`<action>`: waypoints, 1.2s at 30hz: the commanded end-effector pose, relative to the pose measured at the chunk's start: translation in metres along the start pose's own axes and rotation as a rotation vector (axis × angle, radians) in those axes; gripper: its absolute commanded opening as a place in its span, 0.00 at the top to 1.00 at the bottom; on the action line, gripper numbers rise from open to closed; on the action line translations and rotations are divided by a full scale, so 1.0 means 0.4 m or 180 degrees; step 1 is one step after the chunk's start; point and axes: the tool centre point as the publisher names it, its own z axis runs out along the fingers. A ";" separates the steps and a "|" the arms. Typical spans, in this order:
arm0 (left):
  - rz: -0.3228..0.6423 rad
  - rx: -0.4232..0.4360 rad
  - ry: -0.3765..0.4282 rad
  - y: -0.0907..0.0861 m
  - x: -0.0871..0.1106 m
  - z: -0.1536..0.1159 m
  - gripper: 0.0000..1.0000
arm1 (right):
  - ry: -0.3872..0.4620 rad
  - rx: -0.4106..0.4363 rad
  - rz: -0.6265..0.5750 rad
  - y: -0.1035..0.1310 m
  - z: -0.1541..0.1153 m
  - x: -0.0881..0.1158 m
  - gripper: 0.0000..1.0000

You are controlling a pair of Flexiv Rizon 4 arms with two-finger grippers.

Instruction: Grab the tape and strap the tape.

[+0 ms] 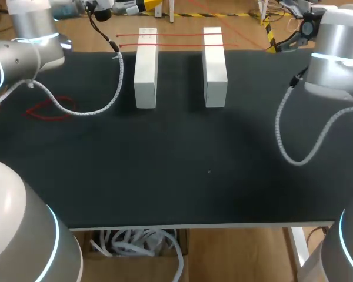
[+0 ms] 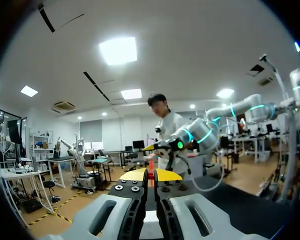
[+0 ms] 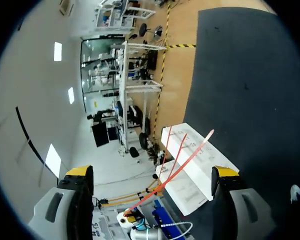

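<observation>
Two white blocks (image 1: 146,67) (image 1: 215,66) stand side by side at the back of the black mat. Two thin strands of red tape (image 1: 170,35) run across their far ends. In the left wrist view my left gripper (image 2: 151,175) has its yellow tips together, shut on a strip of red tape (image 2: 151,167). My right gripper (image 3: 152,172) is open wide. Ahead of it, between its fingers, lie the white blocks (image 3: 200,160) with the red tape (image 3: 185,160) stretched over them. The head view shows only part of the grippers' fingers.
A loose loop of red tape (image 1: 50,110) lies on the mat (image 1: 176,164) at the left. My left arm's white cable (image 1: 100,106) hangs over it. My right arm's cable (image 1: 300,147) droops at the right. A box of white cables (image 1: 135,244) sits under the front edge.
</observation>
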 end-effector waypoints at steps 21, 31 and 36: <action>-0.0003 -0.0009 -0.0006 -0.002 0.002 0.001 1.00 | 0.0860 -0.0668 -0.0280 0.044 0.079 -0.034 0.00; -0.0003 -0.0009 -0.0006 -0.002 0.002 0.001 1.00 | 0.0821 -0.0656 -0.0157 0.041 0.106 -0.050 0.00; -0.0003 -0.0009 -0.0006 -0.002 0.002 0.001 1.00 | 0.0836 -0.0624 -0.0126 0.019 0.118 -0.049 0.00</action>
